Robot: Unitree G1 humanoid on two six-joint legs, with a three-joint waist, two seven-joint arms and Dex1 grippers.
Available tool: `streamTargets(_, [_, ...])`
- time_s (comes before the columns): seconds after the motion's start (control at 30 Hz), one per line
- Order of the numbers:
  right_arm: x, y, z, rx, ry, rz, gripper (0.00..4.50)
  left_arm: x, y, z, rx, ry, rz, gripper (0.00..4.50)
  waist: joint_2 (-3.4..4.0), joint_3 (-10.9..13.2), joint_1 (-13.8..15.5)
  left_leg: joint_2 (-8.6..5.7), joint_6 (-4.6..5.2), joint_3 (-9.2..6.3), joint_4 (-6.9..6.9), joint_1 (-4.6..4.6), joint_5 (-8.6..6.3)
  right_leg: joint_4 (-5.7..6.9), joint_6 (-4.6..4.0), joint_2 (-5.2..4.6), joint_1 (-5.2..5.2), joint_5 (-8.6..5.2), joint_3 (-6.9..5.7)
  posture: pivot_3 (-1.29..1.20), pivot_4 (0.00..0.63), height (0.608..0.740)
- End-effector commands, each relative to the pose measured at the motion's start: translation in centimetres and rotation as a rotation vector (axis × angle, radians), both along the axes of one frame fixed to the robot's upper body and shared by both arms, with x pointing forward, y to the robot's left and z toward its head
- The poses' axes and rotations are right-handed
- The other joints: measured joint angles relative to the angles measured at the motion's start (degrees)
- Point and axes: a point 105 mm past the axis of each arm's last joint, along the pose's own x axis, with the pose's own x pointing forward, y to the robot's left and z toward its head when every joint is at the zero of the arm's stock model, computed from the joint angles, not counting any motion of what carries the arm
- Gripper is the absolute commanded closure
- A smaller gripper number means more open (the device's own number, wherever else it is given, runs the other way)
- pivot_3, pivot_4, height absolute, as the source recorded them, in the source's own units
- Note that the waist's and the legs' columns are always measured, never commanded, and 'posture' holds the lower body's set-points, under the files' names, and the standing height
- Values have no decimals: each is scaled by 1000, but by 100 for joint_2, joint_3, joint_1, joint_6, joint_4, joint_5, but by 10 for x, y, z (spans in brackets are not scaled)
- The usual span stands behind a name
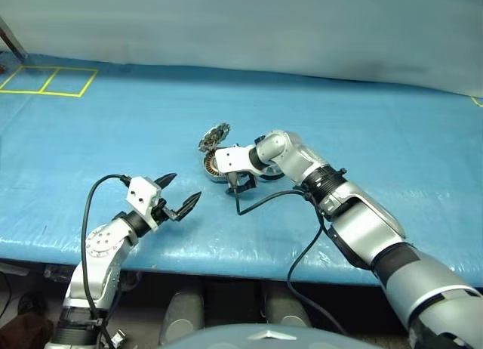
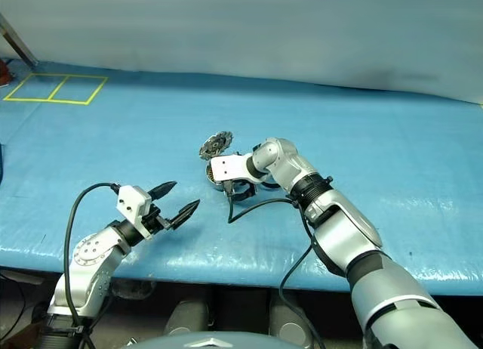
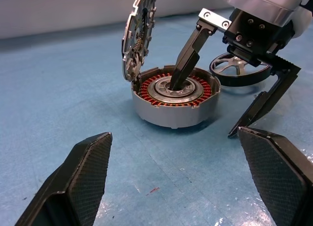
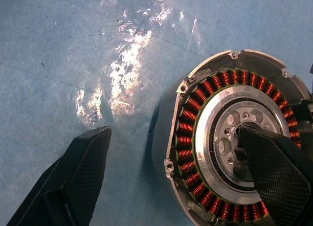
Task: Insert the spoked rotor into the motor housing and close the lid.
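blue tarp (image 1: 317,122) covers table, yellow tape squares (image 1: 49,81) far-left.

Blue table cover (image 1: 113,122); yellow taped squares (image 1: 49,81) — pale wall (image 1: 241,24) behind.

Both arms' fingers (image 1: 183,208) spread wide

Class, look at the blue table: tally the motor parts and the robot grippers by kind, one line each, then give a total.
Motor housing: 1
Lid, standing open: 1
Spoked rotor: 1
Grippers, left gripper and right gripper, both open: 2
Total: 5
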Motion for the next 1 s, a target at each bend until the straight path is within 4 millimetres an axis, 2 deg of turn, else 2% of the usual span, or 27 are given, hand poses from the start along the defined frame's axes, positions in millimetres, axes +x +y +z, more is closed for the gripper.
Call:
streamTargets(0.03, [-3,-3,-3,-26,27,26,681,-1,-1,14,2,-63,1,0,1,0,2,0,0,0,0,2,0,0,0,0,2,0,0,0,150,740])
streamTargets(0.2, [-14,3,0,30,30,73,2227,-2,1,13,5,-61,8,0,-1,-2,2,0,0,0,-2,3,0,-1,-1,0,3,-2,0,0,150,740])
streamTargets(0.37, [-55,17,-5,148,173,124,2227,-2,3,13,13,-56,6,0,-4,-5,-25,5,-1,2,-12,13,-1,1,-8,2,5,-6,0,0,150,740])
streamTargets(0.5, [-83,25,-18,187,234,89,2227,0,2,13,19,-55,-2,0,-8,-9,-60,12,-4,7,-36,53,-3,6,-25,6,25,-18,1,0,150,740])
streamTargets(0.6, [-80,29,-25,214,241,-53,2227,1,2,13,25,-54,-11,0,-11,-15,-96,18,-6,9,-39,64,-4,14,-33,11,27,-24,2,0,150,740])
streamTargets(0.77, [-64,39,-35,300,311,-368,2227,-1,3,14,30,-53,-10,0,-38,-44,-177,30,-11,11,-36,85,-6,34,-45,22,26,-22,6,0,150,740])
streamTargets(0.9, [-63,47,-40,309,357,-463,2227,-4,9,13,35,-48,12,0,-42,-61,-183,60,-24,10,-30,99,-12,34,-63,46,10,-14,3,0,150,740])
streamTargets(1.0, [-70,53,-43,284,362,-448,2227,-8,16,12,42,-45,39,0,-43,-66,-195,66,-49,12,-34,117,-28,33,-69,45,11,-17,2,0,150,740])
